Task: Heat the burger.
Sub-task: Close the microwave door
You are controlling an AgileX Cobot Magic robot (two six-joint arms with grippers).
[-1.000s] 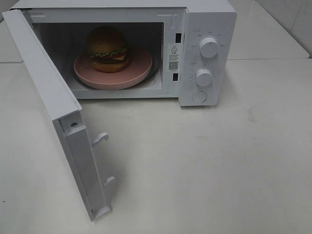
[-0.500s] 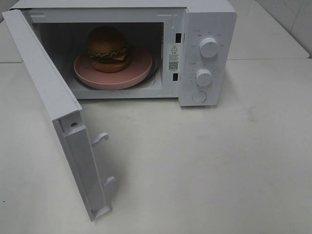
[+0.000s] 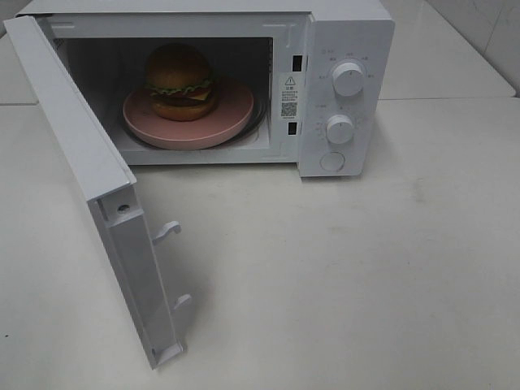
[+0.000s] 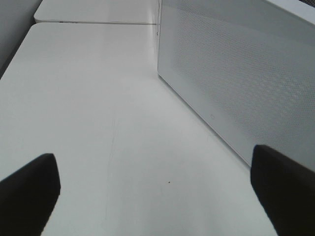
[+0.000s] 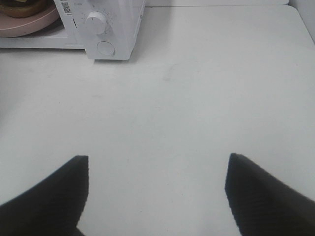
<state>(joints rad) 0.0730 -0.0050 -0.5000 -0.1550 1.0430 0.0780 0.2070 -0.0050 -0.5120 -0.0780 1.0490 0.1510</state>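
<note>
Both tools stand open and empty: the left tool point(image 4: 155, 189) over the desk point(image 3: 366, 268) outside the microwave point(image 3: 345, 32), the right tool point(image 5: 157, 194) well out in front of it. The burger point(image 3: 179, 80) sits on the pink plate point(image 3: 231, 114) inside the microwave. The door point(image 3: 73, 138) is swung wide on the microwave's hinge side, its outer face just beside the left tool. That makes the left arm the likelier one to push it shut. The lower dial point(image 3: 340, 128) lies on the side toward the right tool.

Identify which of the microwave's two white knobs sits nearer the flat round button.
The lower knob, directly above the button; the upper knob sits higher, near the top of the control panel.
</note>
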